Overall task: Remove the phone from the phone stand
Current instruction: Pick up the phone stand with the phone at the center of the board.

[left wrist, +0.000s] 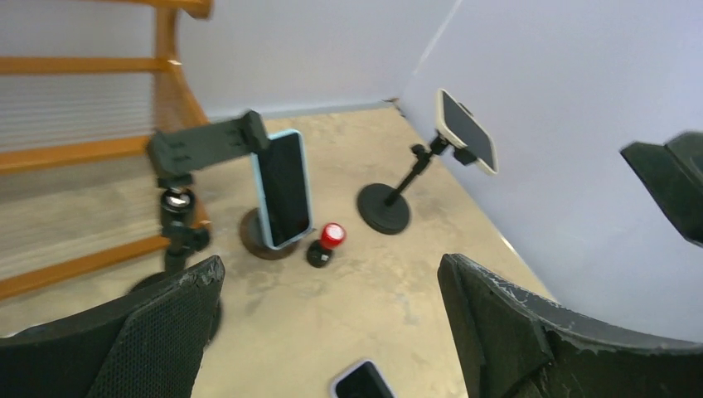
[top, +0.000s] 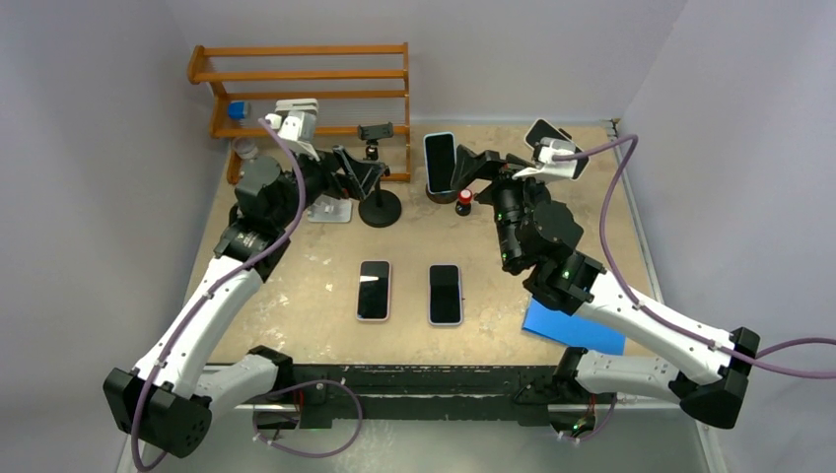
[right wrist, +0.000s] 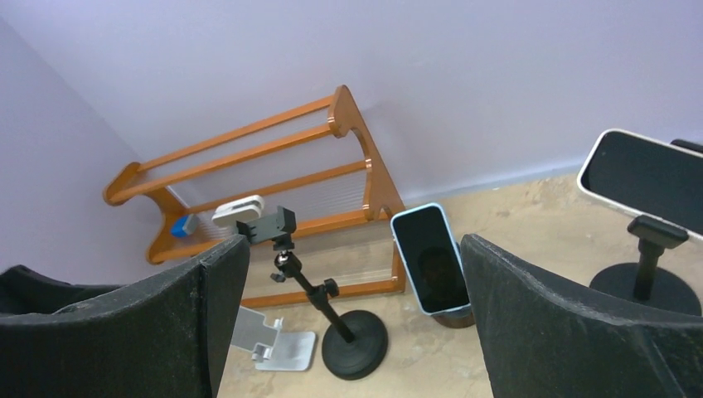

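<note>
A blue-cased phone [top: 440,161] leans upright on a round brown phone stand [left wrist: 253,236] at the back middle; it also shows in both wrist views [left wrist: 283,188] [right wrist: 427,259]. A white-cased phone [left wrist: 467,130] [right wrist: 651,178] is clamped on a black stand [left wrist: 384,206] at the back right. Two more phones [top: 374,290] [top: 445,294] lie flat mid-table. My left gripper [top: 367,169] [left wrist: 332,286] is open and holds nothing, left of the blue phone. My right gripper [top: 471,169] [right wrist: 355,274] is open and holds nothing, just right of it.
An empty black clamp stand [top: 379,208] [right wrist: 355,342] and a silver folding stand [top: 330,210] [right wrist: 278,342] sit near the left gripper. A wooden rack [top: 301,94] lines the back left. A red knob [top: 463,200] [left wrist: 332,236] stands by the brown base. A blue pad [top: 572,330] lies front right.
</note>
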